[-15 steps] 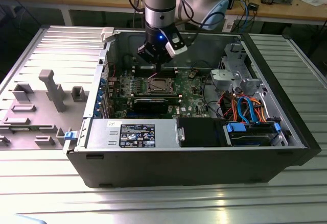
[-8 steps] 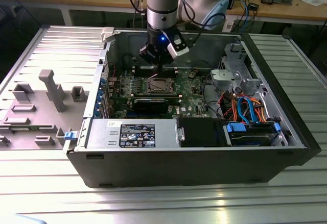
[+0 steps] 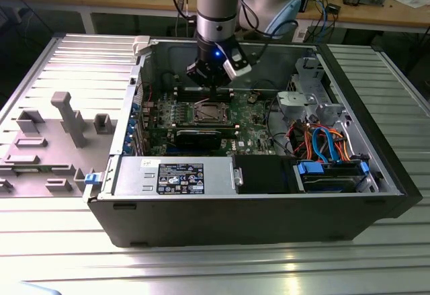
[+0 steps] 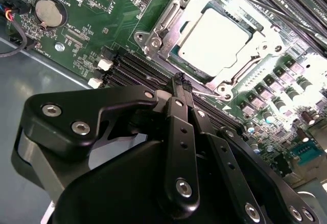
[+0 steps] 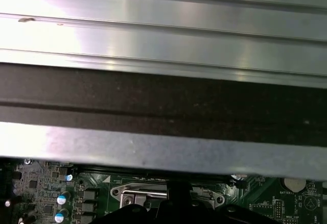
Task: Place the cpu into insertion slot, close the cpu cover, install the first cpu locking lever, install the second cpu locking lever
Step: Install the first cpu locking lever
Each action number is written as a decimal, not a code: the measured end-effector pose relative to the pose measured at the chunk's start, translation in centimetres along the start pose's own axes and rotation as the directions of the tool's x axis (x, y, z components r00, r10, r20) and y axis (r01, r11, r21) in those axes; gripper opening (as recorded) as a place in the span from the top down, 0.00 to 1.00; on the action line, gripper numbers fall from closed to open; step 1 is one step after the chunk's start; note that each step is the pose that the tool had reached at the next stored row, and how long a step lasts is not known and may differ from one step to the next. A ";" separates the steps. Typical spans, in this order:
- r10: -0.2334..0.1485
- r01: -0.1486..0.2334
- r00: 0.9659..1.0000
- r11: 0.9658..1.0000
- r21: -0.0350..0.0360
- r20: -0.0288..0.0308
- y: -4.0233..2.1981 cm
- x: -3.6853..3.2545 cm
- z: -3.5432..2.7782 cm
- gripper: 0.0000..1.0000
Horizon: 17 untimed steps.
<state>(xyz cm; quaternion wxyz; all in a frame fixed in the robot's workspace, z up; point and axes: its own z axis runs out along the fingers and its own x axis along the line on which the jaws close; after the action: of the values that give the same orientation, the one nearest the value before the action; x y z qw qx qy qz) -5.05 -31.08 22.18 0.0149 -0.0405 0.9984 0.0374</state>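
**Arm and gripper: outward appearance**

We are noting a silver-grey tubular arm [image 3: 216, 3] with a pale blue joint band and a small blue light glowing at the wrist. We are seeing a matte black gripper [image 4: 180, 83], its linkage plates [image 4: 97, 114] carrying round silver screw heads.

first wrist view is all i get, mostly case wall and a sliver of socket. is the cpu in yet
Observer: Yes. In the second wrist view the cpu lies flat in the insertion slot.
Operator: cover down?
Observer: The cpu cover lies closed over it, with the chip's top showing through its window.
Operator: where's the gripper
Observer: In the exterior view the gripper is low inside the computer case, just beyond the socket, with its fingers shut.
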 end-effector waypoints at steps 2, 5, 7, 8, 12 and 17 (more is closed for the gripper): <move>0.000 0.000 1.000 1.000 0.000 0.000 0.02 -0.09 0.09 0.89; 0.000 0.000 1.000 1.000 0.000 0.000 0.07 -0.24 0.25 0.89; 0.000 0.000 1.000 1.000 0.000 0.000 0.12 -0.32 0.35 0.89; 0.000 0.000 1.000 1.000 0.000 0.000 0.15 -0.38 0.43 0.89; 0.000 0.000 1.000 1.000 0.000 0.000 0.23 -0.62 0.73 0.89; 0.000 0.000 1.000 1.000 0.000 0.000 0.25 -0.85 1.12 0.89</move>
<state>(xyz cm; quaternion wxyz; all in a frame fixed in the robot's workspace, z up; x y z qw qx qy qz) -4.20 -30.68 21.12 0.0150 -0.0406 0.9984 0.0374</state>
